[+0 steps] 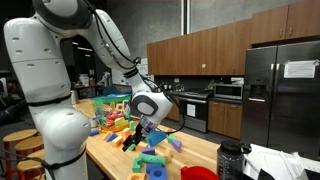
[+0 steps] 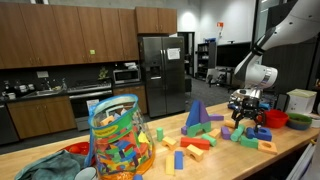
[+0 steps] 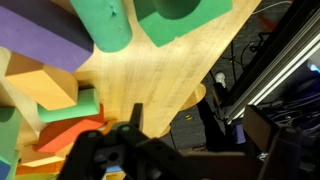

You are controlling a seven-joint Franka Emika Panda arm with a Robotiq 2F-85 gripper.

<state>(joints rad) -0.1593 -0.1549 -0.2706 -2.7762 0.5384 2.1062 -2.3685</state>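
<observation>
While the end effector (image 1: pixel 131 140) hangs over the heap of foam blocks (image 1: pixel 128 128) on the wooden desk (image 1: pixel 200 150), its jaws stand wide apart and hold nothing. The wrist view looks down at a slant past its dark body. To one side lies a red block (image 3: pixel 70 130), flat and matte with soft edges, partly covered by the end effector's shadow. Just beside the red block, towards the heap, sits an orange block (image 3: pixel 45 88), a chunky brick with a lighter top face. A small green block (image 3: pixel 92 105) rests against the two of them. Also in view are a purple block (image 3: pixel 35 45), long and slanted, and a green cylinder (image 3: pixel 105 25) lying next to another green piece (image 3: pixel 185 20). Bare wood shows between these and the desk's edge.

In an exterior view the heap spreads along the desk, with a tall purple wedge (image 2: pixel 197 115) standing upright among the yellow, blue and green pieces. A clear bag (image 2: pixel 118 135) stuffed with more blocks stands well apart from the end effector, and a red bowl (image 2: pixel 275 119) sits near it on the far side.
</observation>
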